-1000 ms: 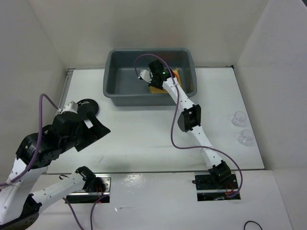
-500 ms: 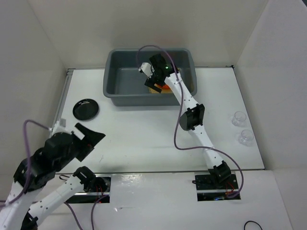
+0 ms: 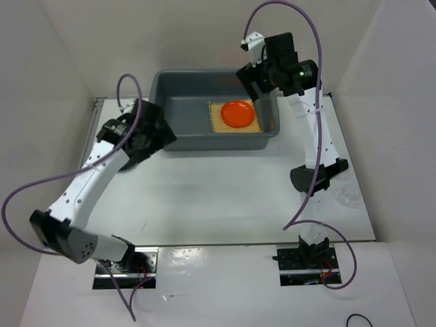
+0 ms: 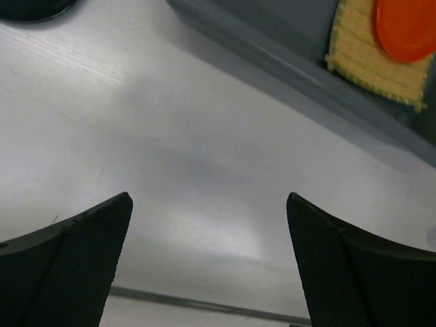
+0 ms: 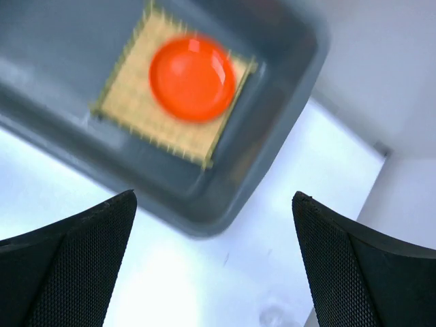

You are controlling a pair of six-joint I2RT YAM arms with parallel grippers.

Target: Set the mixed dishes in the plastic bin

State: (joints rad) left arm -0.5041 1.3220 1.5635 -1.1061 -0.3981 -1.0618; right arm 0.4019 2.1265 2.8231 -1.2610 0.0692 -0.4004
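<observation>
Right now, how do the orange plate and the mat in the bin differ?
The orange plate is round and glossy orange; the mat is square, tan and woven. The plate lies on top of the mat, which is wider and shows around it. Both sit flat inside the bin, toward its right end.

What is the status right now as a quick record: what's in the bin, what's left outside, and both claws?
plastic bin: holds two items
in bin: bamboo mat, with the orange plate lying on it
on table: black plate, one glass cup
second cup: not visible in the top view
left claw: open, empty, over bare table beside the bin's wall
right claw: open, empty, raised above the bin
</observation>
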